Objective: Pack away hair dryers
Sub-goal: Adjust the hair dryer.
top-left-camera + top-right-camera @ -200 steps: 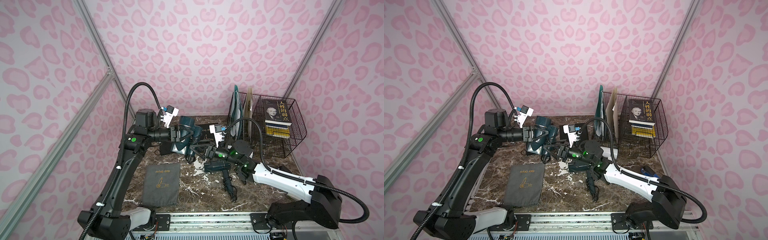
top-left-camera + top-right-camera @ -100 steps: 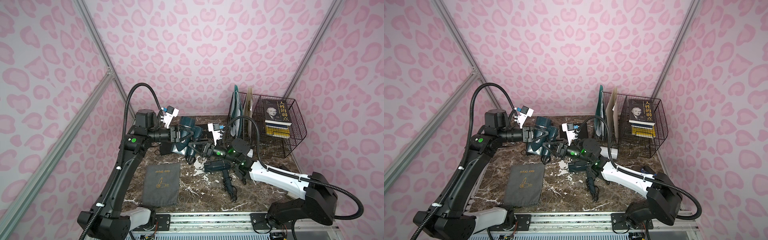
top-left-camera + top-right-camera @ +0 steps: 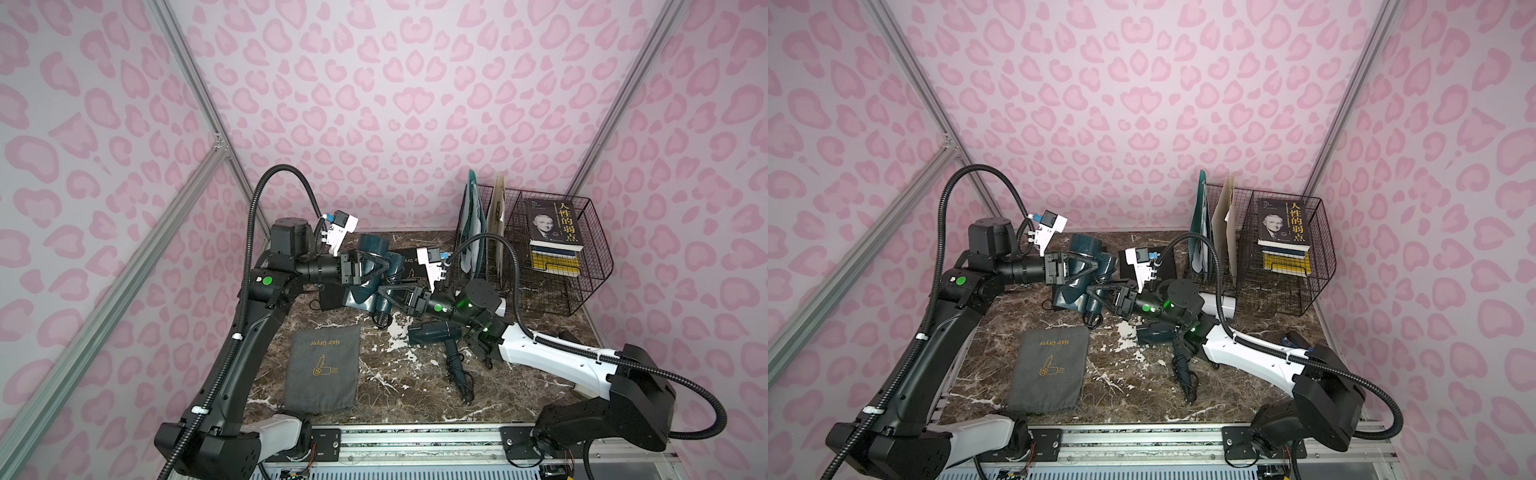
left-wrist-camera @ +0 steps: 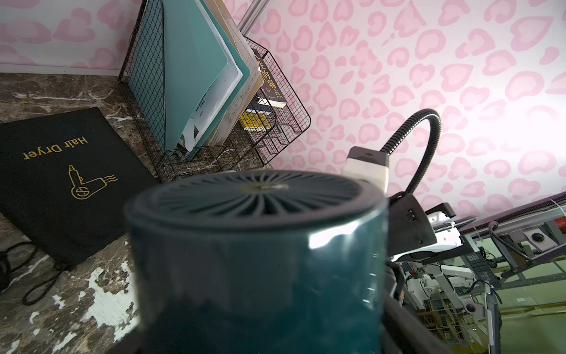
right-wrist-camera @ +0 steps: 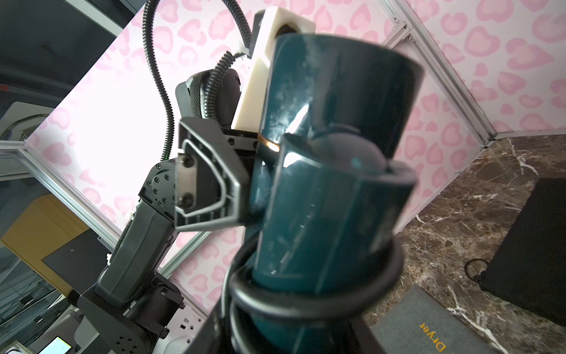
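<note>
A dark teal hair dryer (image 3: 365,291) (image 3: 1073,291) is held off the table at the back left, between both arms. My right gripper (image 3: 384,293) (image 3: 1092,293) is shut on its handle, which has the black cord wound round it (image 5: 315,294). My left gripper (image 3: 384,270) (image 3: 1094,268) straddles the barrel (image 4: 254,245) with its jaws spread wide and a finger (image 5: 211,190) beside the barrel wall. A second teal hair dryer (image 3: 432,332) (image 3: 1152,332) lies on the marble under my right arm. A white hair dryer (image 3: 1219,305) shows partly behind that arm.
A grey "Hair Dryer" pouch (image 3: 326,370) (image 3: 1048,370) lies flat at the front left. A black pouch (image 4: 61,184) (image 5: 536,245) lies at the back. A wire rack (image 3: 552,270) with folders and a book (image 3: 552,224) fills the back right corner.
My right gripper has closed on the raised dryer's handle. My left gripper's jaws have spread wider around the barrel.
</note>
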